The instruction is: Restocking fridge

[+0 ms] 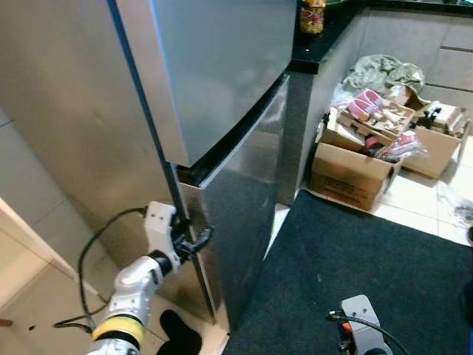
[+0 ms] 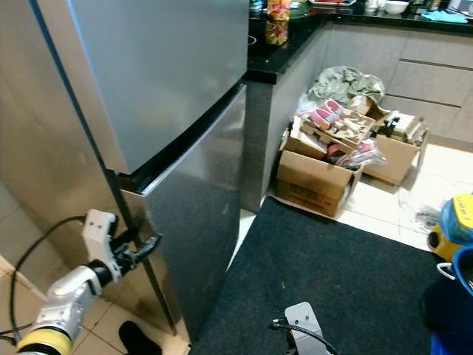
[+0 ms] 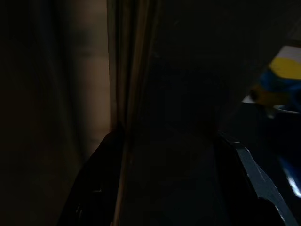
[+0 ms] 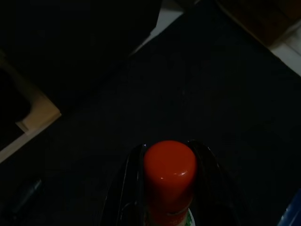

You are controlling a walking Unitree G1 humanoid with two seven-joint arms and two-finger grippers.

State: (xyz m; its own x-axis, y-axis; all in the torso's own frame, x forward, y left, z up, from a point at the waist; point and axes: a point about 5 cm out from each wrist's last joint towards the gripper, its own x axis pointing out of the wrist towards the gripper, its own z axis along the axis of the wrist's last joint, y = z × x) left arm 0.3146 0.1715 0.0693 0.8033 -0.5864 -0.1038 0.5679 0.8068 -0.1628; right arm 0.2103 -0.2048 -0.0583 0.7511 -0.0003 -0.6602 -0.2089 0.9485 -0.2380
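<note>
- Right gripper (image 4: 167,188), low over the dark mat (image 1: 355,259), clamps a red-capped bottle (image 4: 169,174).
- Left gripper (image 1: 194,240), fingers parted, straddles the lower fridge door (image 1: 244,192) at its vertical edge; this arm is nearer.

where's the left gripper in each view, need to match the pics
Left eye view: left gripper low and left of centre, at the edge of the lower fridge door.
Right eye view: low at far left, at the same edge.
Left wrist view: dark fingers straddle the door edge.
Right wrist view: not in it.
Shared landmark: black mat.
</note>
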